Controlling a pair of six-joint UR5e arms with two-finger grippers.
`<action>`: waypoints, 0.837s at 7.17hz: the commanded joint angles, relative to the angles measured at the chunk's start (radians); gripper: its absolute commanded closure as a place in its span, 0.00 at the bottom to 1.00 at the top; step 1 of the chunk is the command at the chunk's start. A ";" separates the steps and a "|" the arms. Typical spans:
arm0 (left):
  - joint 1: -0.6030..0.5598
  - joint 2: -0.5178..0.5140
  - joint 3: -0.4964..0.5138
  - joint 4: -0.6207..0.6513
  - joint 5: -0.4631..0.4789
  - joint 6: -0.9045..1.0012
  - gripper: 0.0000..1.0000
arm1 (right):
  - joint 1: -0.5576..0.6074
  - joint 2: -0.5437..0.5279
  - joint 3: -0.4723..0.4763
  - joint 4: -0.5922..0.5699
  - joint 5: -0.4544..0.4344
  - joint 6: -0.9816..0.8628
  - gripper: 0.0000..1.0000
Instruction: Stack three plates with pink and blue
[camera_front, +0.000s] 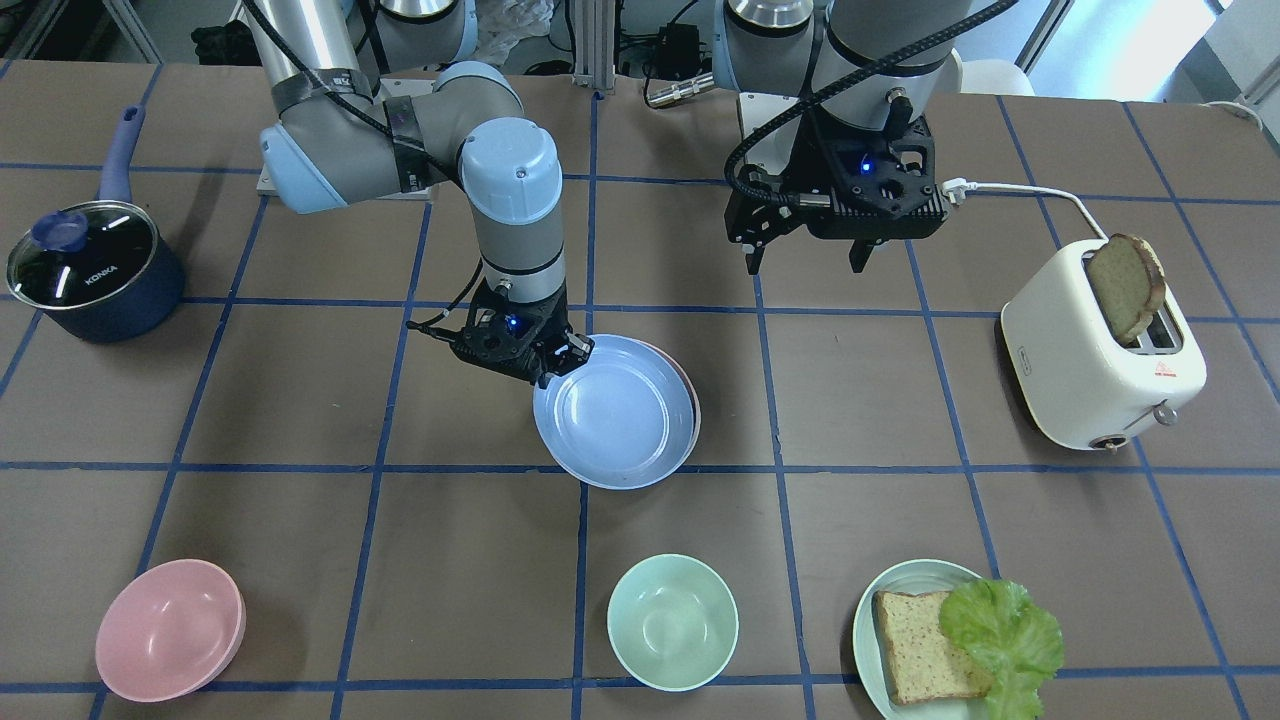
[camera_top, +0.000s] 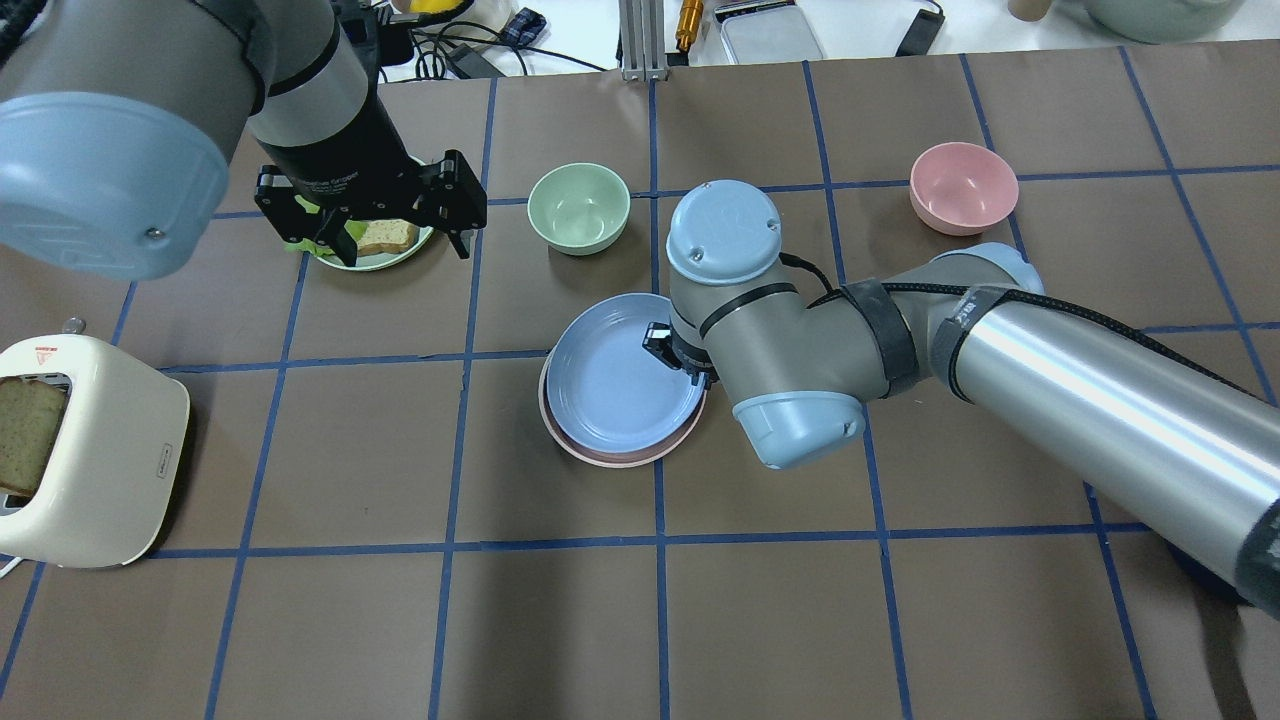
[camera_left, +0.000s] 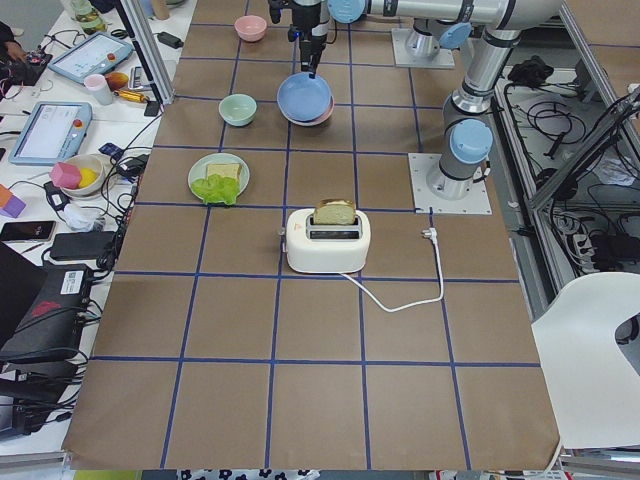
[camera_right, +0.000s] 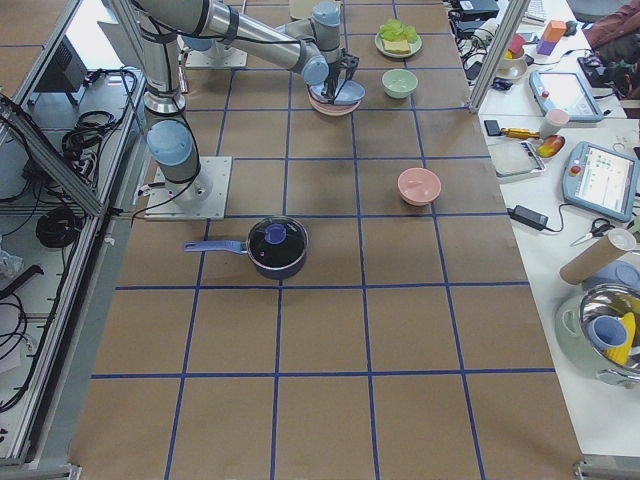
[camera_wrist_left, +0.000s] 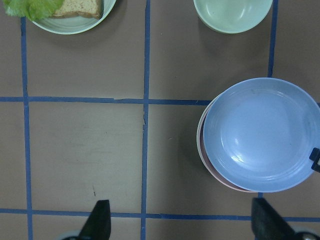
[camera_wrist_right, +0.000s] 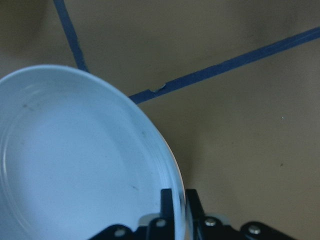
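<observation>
You'll see the right gripper (camera_front: 562, 362) pinching the rim of the light blue plate (camera_front: 615, 412), which is round, shallow, glossy and offset over the pink plate (camera_front: 691, 396). Left gripper (camera_front: 806, 265) spread wide, empty.

Right arm (camera_top: 1000, 350) low, jaws clamped; left arm (camera_top: 300, 90) high, jaws wide.

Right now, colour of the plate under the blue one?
Pale pink: the lower plate peeks past the blue plate, clearest in the overhead view.
</observation>
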 joint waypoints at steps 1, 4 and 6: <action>0.000 0.000 0.000 0.000 0.000 0.000 0.00 | -0.028 -0.006 -0.041 -0.003 -0.002 -0.017 0.00; 0.000 0.000 0.000 0.000 0.000 0.000 0.00 | -0.198 -0.006 -0.291 0.269 -0.004 -0.340 0.00; 0.000 0.000 0.000 0.000 0.000 0.000 0.00 | -0.337 -0.006 -0.460 0.447 -0.004 -0.596 0.00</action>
